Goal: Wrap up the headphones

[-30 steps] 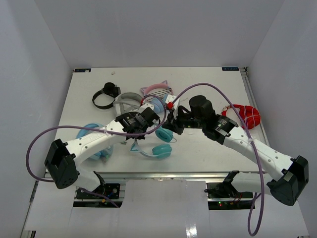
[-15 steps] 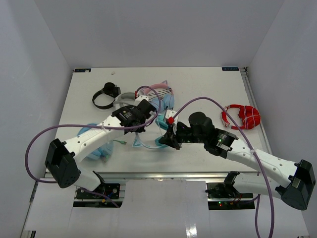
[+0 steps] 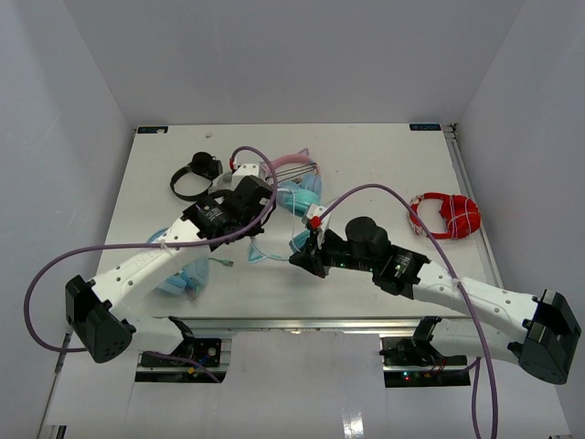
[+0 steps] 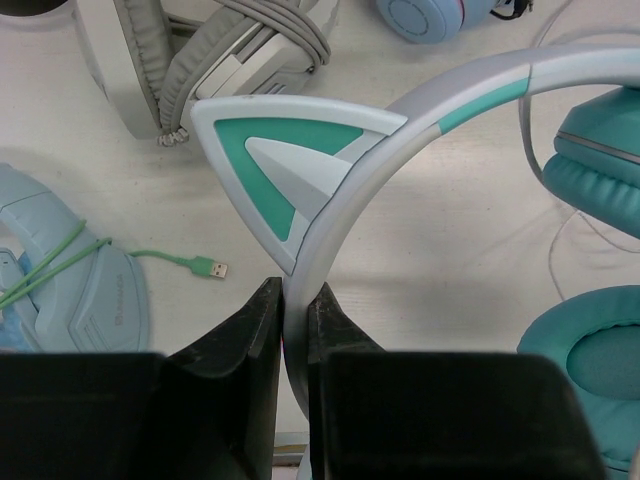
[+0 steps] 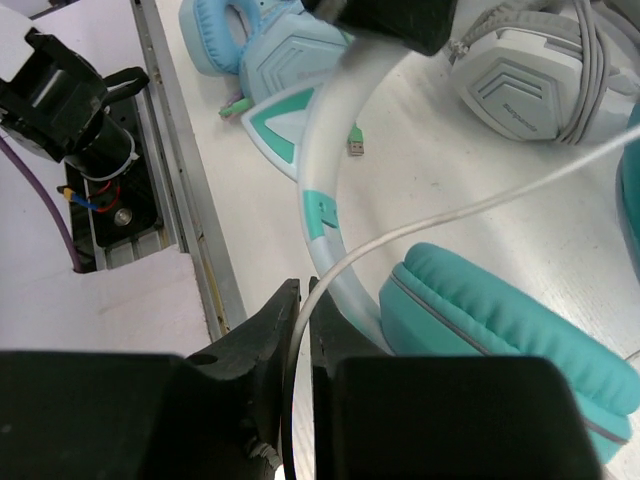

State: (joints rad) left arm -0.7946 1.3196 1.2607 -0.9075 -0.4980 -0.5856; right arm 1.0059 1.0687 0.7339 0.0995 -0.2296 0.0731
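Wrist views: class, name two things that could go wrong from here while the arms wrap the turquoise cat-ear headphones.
1. The right gripper pinches the thin white cable at its fingertips only; a pull may slip it free.
2. The left gripper clamps the white headband of the turquoise cat-ear headphones on a narrow stretch below a teal ear, so the set could swivel, and slack cable might snag the grey headset nearby.

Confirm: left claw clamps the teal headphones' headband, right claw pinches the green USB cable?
No: the right wrist view shows the right claw pinching the headphones' thin white cable instead. The left claw does clamp the headband.
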